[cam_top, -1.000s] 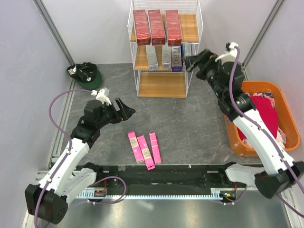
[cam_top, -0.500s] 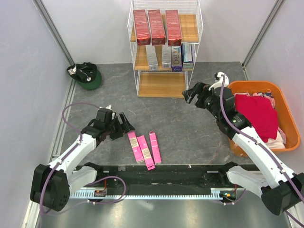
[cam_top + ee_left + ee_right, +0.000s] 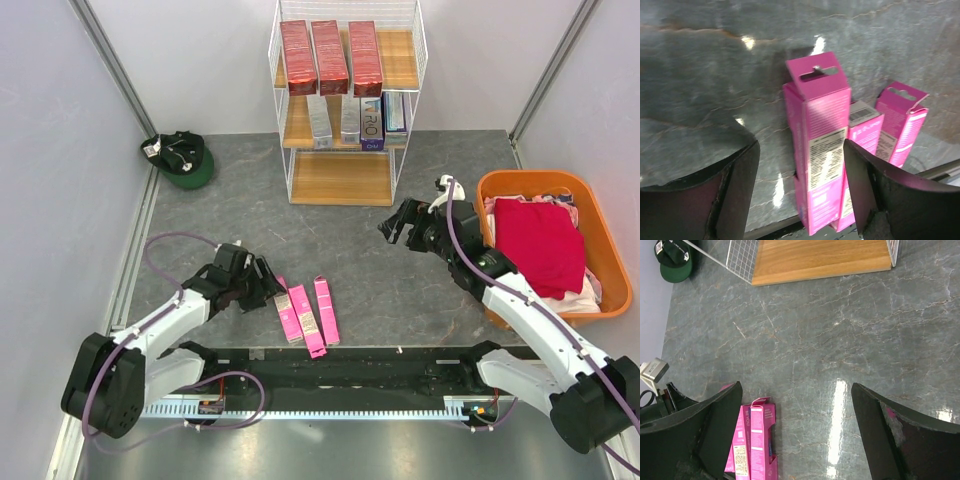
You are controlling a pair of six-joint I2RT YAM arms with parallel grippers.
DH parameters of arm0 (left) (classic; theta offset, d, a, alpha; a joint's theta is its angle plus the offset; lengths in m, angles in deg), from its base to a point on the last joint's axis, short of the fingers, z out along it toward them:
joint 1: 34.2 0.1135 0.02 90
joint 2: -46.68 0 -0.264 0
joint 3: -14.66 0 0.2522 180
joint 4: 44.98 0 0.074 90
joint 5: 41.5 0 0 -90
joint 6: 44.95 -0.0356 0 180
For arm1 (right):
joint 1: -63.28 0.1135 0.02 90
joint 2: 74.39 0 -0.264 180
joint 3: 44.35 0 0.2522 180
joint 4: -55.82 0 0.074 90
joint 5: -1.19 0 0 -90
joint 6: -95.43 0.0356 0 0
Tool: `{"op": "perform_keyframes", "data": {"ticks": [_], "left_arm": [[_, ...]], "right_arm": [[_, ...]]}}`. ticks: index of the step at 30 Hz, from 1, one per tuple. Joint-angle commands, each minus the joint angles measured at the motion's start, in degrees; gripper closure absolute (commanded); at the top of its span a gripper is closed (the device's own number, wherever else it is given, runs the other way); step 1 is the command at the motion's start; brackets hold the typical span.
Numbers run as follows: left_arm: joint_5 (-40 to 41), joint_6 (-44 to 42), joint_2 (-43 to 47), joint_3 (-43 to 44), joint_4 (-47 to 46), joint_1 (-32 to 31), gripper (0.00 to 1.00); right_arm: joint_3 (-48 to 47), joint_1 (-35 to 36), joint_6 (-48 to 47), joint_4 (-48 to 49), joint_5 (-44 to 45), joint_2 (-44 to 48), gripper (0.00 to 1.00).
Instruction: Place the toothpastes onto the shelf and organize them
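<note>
Three bright pink toothpastes lie side by side near the table's front edge point(image 3: 305, 315). My left gripper point(image 3: 266, 286) is low over the leftmost one point(image 3: 822, 145), jaws open on either side of its far end; the right finger point(image 3: 860, 180) is close to the box, the left finger point(image 3: 740, 185) stands apart. The other two pink boxes point(image 3: 867, 132) point(image 3: 900, 120) lie just beyond. My right gripper point(image 3: 396, 224) hangs wide open over bare table point(image 3: 796, 390), holding nothing. The shelf point(image 3: 345, 100) carries three dark red boxes point(image 3: 330, 57) on top and several silver and blue ones point(image 3: 350, 120) on the middle board.
An orange tub point(image 3: 592, 215) with red and pink cloth stands at the right. A green cap point(image 3: 183, 158) lies at the back left. A black rail point(image 3: 330, 365) runs along the near edge. The shelf's bottom board point(image 3: 820, 257) is bare.
My left gripper has dropped toward me onto the leftmost pink box and its jaws have narrowed. My right arm has pulled back from the shelf, down toward the table's middle, still wide open.
</note>
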Motion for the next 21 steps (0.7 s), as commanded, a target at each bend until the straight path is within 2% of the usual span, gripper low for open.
{"op": "perform_keyframes", "data": {"ticks": [1,6,9,11,13,16,21], "left_arm": [[0.0,3.9,-2.4,-2.2,-7.5,-1.8,0.25],[0.6,5.3,-8.8,-1.8,-12.6,-4.0,0.28],[0.7,6.0,-11.2,-1.4,-15.0,-5.1,0.39],[0.6,6.3,-11.5,-1.4,-15.8,-5.3,0.49],[0.5,6.5,-10.4,-1.5,-16.4,-5.5,0.61],[0.9,6.5,-7.8,-1.5,-16.1,-5.4,0.68],[2.7,6.8,-2.4,-0.7,-14.7,-5.3,0.71]], "right_arm": [[0.5,-0.1,-0.3,2.4,-1.7,1.0,0.02],[1.1,-0.1,-0.3,2.5,-1.7,1.2,0.02],[1.2,-0.1,-0.3,2.5,-2.0,1.1,0.02],[1.2,-0.1,-0.5,2.3,-2.4,1.0,0.02],[1.1,-0.1,-0.6,2.4,-2.6,1.0,0.02],[0.8,-0.1,-0.8,2.3,-3.1,0.6,0.02],[0.0,-0.1,-0.9,3.1,-5.3,-0.2,0.02]]}}
